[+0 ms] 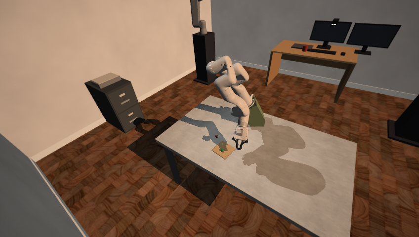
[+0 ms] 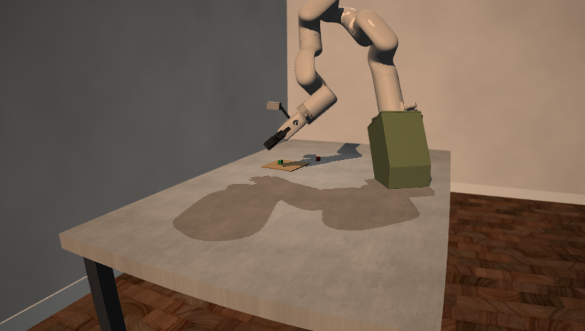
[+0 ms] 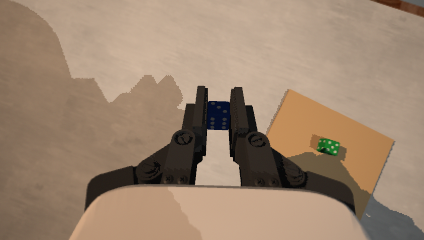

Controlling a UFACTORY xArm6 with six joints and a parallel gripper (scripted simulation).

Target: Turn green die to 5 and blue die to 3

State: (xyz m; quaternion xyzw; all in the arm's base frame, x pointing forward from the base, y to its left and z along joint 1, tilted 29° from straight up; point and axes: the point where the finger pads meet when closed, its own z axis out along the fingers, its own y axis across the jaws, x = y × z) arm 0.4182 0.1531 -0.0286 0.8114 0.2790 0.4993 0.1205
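My gripper [image 1: 238,147] [image 2: 267,146] [image 3: 218,102] is shut on the blue die [image 3: 218,115] and holds it in the air above the table, tilted. In the wrist view the blue die shows a face with three pips and a face with six pips. The green die [image 1: 222,150] [image 2: 280,161] [image 3: 328,146] lies on the tan mat [image 1: 226,156] [image 2: 292,168] [image 3: 295,107]; its upper face looks like 5, though small. The mat lies flat on the table. The red die [image 1: 216,136] [image 2: 318,158] lies on the table beside the mat; its top number is too small to tell.
The grey table [image 1: 182,135] [image 2: 246,262] carries the mat and dice. The green arm base [image 1: 256,115] [image 2: 400,152] stands at the table's rear side. Shadows of the arm fall across the table, the mat and the red die.
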